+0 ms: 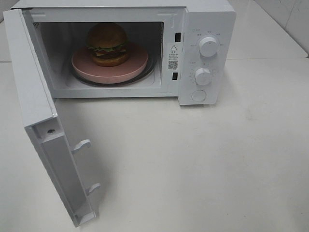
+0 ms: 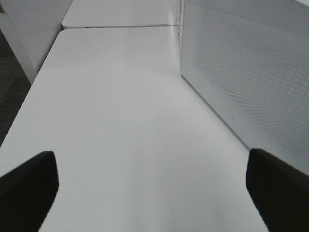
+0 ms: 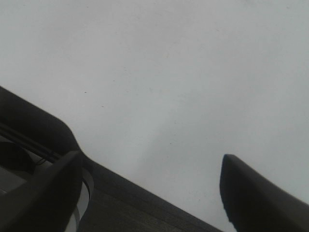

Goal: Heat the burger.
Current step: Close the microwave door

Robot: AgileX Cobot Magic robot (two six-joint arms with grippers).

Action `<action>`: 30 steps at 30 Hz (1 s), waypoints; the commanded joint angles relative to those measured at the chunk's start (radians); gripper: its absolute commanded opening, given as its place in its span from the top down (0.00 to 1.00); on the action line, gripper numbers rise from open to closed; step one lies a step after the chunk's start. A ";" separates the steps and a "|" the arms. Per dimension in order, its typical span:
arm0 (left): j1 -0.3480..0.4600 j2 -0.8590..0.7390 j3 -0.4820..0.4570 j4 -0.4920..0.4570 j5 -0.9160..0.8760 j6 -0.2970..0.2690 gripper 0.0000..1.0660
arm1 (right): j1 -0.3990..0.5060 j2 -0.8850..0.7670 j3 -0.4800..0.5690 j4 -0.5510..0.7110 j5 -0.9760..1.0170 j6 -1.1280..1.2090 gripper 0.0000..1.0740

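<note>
The burger sits on the pink plate inside the microwave, its door wide open. The left tool and right tool are both spread apart, holding nothing.

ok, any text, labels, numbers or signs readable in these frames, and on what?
No word or number reads clearly.
Sticker on the microwave front, beside the cavity: a warning triangle sign and a QR-style square. Its print is too small to read.
Markings around the upper knob and lower knob: too small to read.
Both wrist views: no text.
</note>
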 commanded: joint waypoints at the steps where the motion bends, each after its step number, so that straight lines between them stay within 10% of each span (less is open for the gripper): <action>1: -0.002 -0.020 0.002 0.006 -0.011 0.002 0.08 | -0.088 -0.070 0.023 0.006 0.020 -0.024 0.29; 21: -0.002 -0.020 0.002 0.006 -0.011 0.002 0.08 | -0.521 -0.636 0.168 0.139 0.006 -0.116 0.28; 30: -0.002 -0.020 0.002 0.006 -0.011 0.002 0.08 | -0.583 -0.772 0.172 0.147 0.000 -0.111 0.29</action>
